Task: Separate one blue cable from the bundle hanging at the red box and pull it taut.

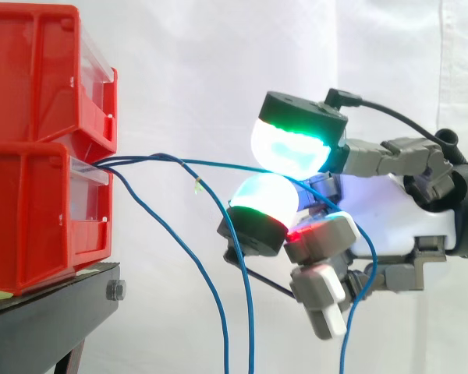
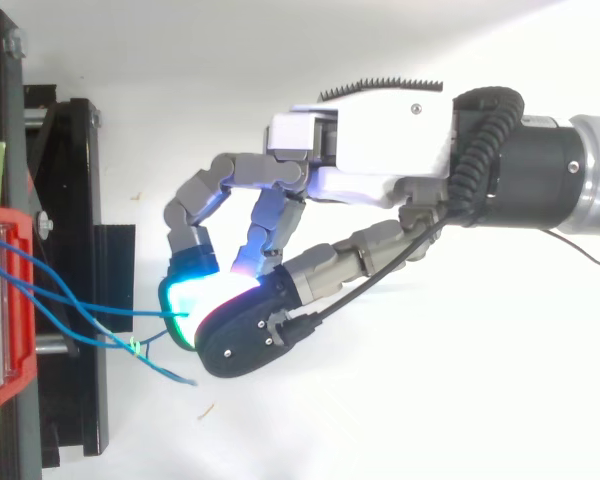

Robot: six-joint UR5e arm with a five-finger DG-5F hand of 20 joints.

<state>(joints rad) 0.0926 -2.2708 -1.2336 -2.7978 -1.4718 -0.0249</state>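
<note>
Two red bins (image 1: 31, 226) are seen stacked at the left edge of the side view. Three blue strands are counted leaving the gap between them. One blue cable (image 1: 226, 165) is drawn rightward to the centre of the frame, where it is pinched between two green-glowing fingertips (image 1: 292, 144) of the single hand (image 1: 390, 218). The other two strands (image 1: 246, 288) hang down towards the lower edge, and one small green tag (image 1: 198, 186) is seen on one of them. The bins are borne by a black stand (image 1: 47, 312) at lower left. A white curtain (image 1: 187, 62) is seen behind.
</note>
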